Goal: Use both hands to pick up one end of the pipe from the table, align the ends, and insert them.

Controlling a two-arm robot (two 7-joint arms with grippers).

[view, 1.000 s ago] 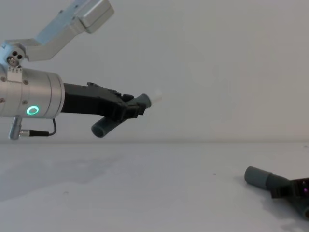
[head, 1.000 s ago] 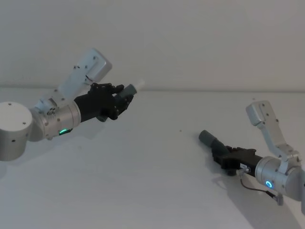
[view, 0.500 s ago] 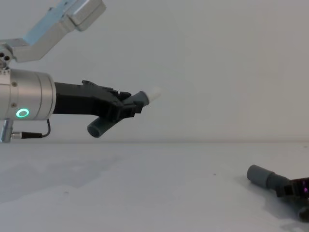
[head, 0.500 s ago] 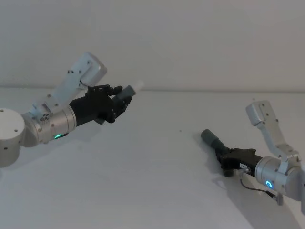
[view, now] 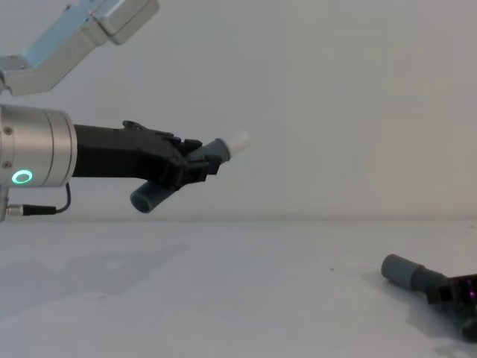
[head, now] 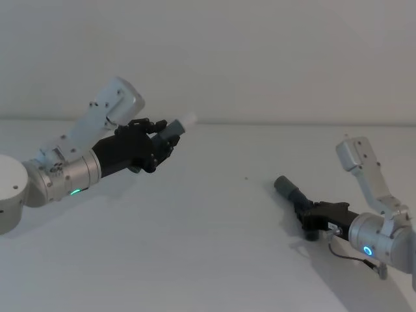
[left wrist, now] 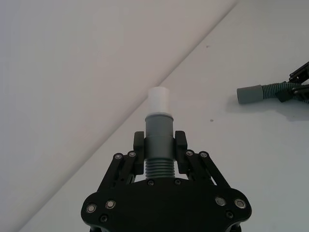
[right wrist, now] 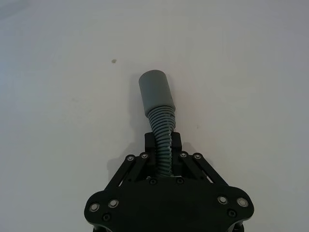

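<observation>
Pipe's short piece (head: 174, 126) aloft in left hand (head: 161, 135), another short piece (right wrist: 154, 92) in right hand (right wrist: 162, 141)

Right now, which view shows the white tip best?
The left wrist view: the white tip shows close and whole, capping the pipe in the left claw. Head and chest views show it small and faint, from the side.

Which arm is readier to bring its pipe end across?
Probably left: the left tool holds the short grey ribbed hose raised, white tip free. The right tool grips the other short grey hose down by the white table.
</observation>
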